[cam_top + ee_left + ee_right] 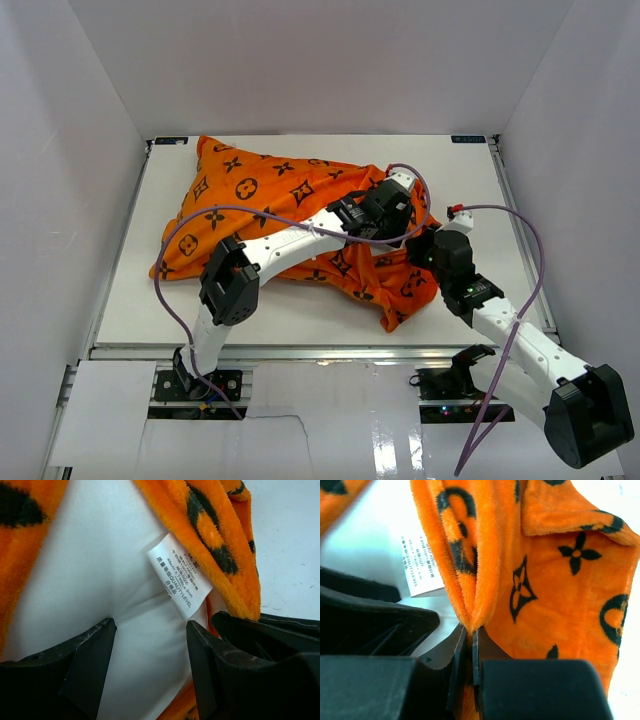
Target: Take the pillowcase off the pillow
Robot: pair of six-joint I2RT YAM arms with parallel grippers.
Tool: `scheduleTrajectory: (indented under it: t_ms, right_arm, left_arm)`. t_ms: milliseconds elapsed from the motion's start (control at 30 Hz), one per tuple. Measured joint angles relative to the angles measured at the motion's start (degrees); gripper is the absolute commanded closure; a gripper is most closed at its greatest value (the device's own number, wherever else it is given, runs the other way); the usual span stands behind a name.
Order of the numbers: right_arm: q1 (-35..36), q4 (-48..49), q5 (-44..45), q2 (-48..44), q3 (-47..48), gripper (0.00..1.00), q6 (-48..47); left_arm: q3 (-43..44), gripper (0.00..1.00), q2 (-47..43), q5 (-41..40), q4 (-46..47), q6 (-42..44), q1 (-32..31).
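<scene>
The orange pillowcase [270, 200] with black motifs lies across the table, with the pillow hidden inside it in the top view. At its right end the cover is parted. There the left wrist view shows the white pillow [100, 570] and its printed tag [180, 575]. My left gripper [150, 627] is open, its fingers either side of bare white pillow just below the tag. My right gripper [470, 630] is shut on a folded edge of the pillowcase [555, 590], right beside the left gripper [370, 615]. In the top view the left gripper [392, 212] and the right gripper [418, 247] meet at that end.
The white table [470, 190] is boxed in by white walls at the left, back and right. Purple cables [520, 225] loop over both arms. The left arm [290, 240] lies across the pillowcase. A loose flap of the cover [395, 305] hangs toward the table's front edge.
</scene>
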Motion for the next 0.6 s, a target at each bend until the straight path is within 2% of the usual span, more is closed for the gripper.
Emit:
scheduleTrajectory:
  t_ms: [200, 267, 333, 400, 433, 467, 500, 600]
  right_arm:
    - [-0.39, 0.57, 1.22, -0.39, -1.73, 0.92, 1.2]
    - [-0.59, 0.74, 1.46, -0.72, -2.34, 0.92, 1.36]
    - [-0.81, 1.07, 1.6, -0.98, -2.89, 0.92, 1.44]
    - [-1.03, 1.29, 1.6, -1.14, -3.13, 0.92, 1.6]
    - [-1.11, 1.55, 1.6, -1.22, -3.32, 0.92, 1.62]
    - [-1.18, 1.97, 1.6, -1.42, -3.65, 0.92, 1.73]
    - [-1.22, 2.08, 1.6, -1.62, -3.93, 0.92, 1.77]
    - [-1.33, 2.54, 1.57, -2.32, -4.94, 0.92, 1.92]
  left_arm:
    - [0.39, 0.21, 1.66, -3.8, -1.07, -1.33, -0.35]
    - [0.48, 0.22, 2.58, -5.16, -1.16, -1.88, -0.42]
    - [1.09, 0.28, 3.65, -6.67, -1.29, -2.34, -0.5]
    - [1.86, 0.47, 4.98, -8.41, -1.49, -3.08, -0.61]
    - [2.08, 0.59, 5.64, -9.35, -1.62, -3.28, -0.63]
    - [2.12, 0.86, 6.25, -10.25, -1.75, -3.58, -0.63]
    - [2.12, 1.0, 6.71, -10.93, -1.86, -4.17, -0.61]
    - [2.12, 1.0, 7.32, -11.76, -1.95, -4.85, -0.63]
